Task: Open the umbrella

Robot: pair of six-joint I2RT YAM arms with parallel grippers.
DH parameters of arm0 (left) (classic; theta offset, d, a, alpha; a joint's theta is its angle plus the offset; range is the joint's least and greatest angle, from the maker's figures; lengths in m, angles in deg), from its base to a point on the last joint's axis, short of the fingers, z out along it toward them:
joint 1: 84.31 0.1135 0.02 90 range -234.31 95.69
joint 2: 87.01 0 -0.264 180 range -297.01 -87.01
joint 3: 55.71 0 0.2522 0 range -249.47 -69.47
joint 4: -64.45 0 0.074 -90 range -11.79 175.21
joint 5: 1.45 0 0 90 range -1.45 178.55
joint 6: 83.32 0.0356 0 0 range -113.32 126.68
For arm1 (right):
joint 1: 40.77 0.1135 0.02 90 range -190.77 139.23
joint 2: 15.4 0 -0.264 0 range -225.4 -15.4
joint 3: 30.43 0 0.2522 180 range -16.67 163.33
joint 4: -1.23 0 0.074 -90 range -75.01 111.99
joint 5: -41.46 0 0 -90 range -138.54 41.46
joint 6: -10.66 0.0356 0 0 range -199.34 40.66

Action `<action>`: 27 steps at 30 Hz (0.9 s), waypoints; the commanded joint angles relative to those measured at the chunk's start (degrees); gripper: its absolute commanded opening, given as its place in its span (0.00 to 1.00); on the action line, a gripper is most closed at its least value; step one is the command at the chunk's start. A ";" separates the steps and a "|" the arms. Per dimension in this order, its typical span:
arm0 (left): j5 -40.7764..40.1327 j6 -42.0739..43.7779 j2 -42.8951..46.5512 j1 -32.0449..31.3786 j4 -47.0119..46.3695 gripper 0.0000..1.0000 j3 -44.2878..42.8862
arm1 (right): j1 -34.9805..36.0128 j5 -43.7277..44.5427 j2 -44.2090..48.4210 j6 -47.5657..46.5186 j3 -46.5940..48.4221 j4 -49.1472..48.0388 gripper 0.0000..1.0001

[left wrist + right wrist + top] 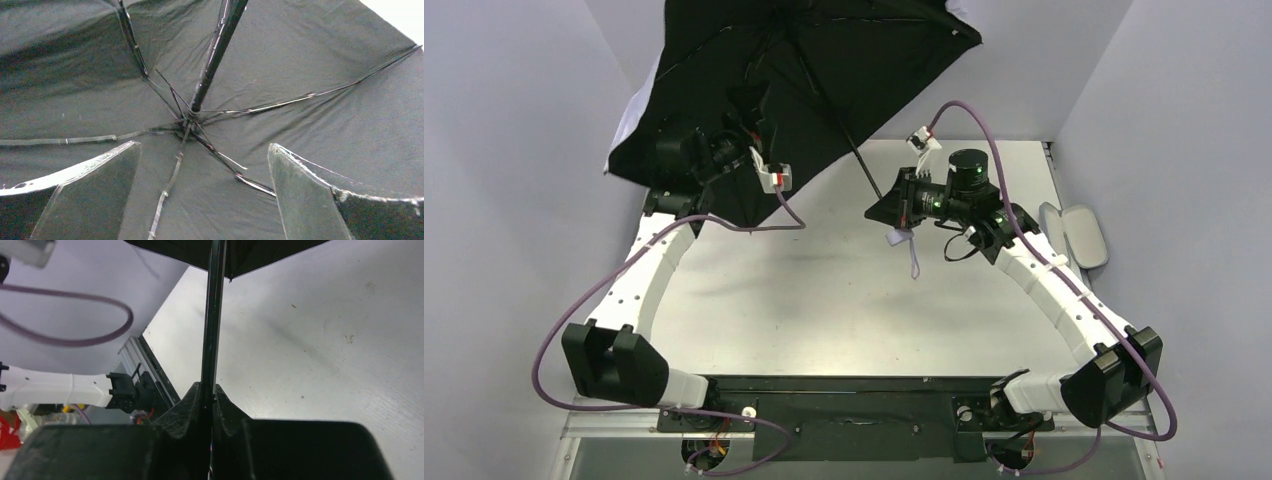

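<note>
Left arm (659,265) stretched far forward, left fingers (95,195) spread wide; right arm (1044,270) bent inward, right fingers (190,410) pinched tight

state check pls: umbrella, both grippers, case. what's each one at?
umbrella: open, canopy fully spread, black lining towards the top camera.
left gripper: open, under the canopy, holding nothing.
right gripper: shut on the umbrella's shaft.
case: looks open, its two halves lying side by side.
</note>
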 commanded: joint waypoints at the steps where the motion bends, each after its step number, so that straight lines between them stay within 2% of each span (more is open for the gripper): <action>1: 1.98 -22.05 4.62 -1.35 4.40 0.97 1.09 | -0.52 -0.49 3.42 7.62 -1.01 -17.60 0.00; 2: 1.52 -25.76 5.25 -1.59 4.38 0.97 0.75 | -0.53 -0.33 3.68 8.26 -1.61 -19.56 0.00; 4: -0.15 -44.48 5.50 -2.25 4.26 0.97 -1.26 | -0.50 0.47 3.97 9.83 -2.26 -22.36 0.00; 5: -0.39 -49.54 5.37 -2.50 4.55 0.97 -2.41 | -0.53 0.76 4.08 11.05 -2.46 -23.39 0.00; 6: -0.76 -60.20 4.66 -2.60 4.63 0.97 -4.78 | -0.50 1.57 4.14 11.78 -2.72 -25.36 0.00; 7: -0.82 -64.83 4.16 -2.76 4.67 0.97 -7.61 | -0.47 1.88 4.25 13.27 -2.82 -26.52 0.00; 8: -0.98 -74.26 2.76 -2.86 5.70 0.97 -8.96 | -0.46 2.68 4.23 14.03 -2.96 -28.71 0.00; 9: -0.89 -79.03 1.13 -2.98 6.65 0.99 -11.84 | -0.26 3.01 4.08 15.28 -2.94 -30.31 0.00; 10: -0.69 -87.28 0.29 -3.06 6.73 1.00 -13.28 | -0.14 3.49 4.06 15.83 -2.75 -30.89 0.00; 14: -0.59 -112.08 -4.16 -3.38 -0.05 0.90 -16.27 | 0.97 3.98 3.82 17.97 -2.63 -33.57 0.00; 17: -3.14 -120.97 -7.13 -5.03 -7.23 0.88 -16.01 | 1.87 4.01 3.77 17.93 -2.40 -34.30 0.00; 27: -8.55 -138.39 -17.38 -7.03 -13.98 0.88 -25.80 | 3.66 3.99 4.45 15.08 -2.34 -34.13 0.00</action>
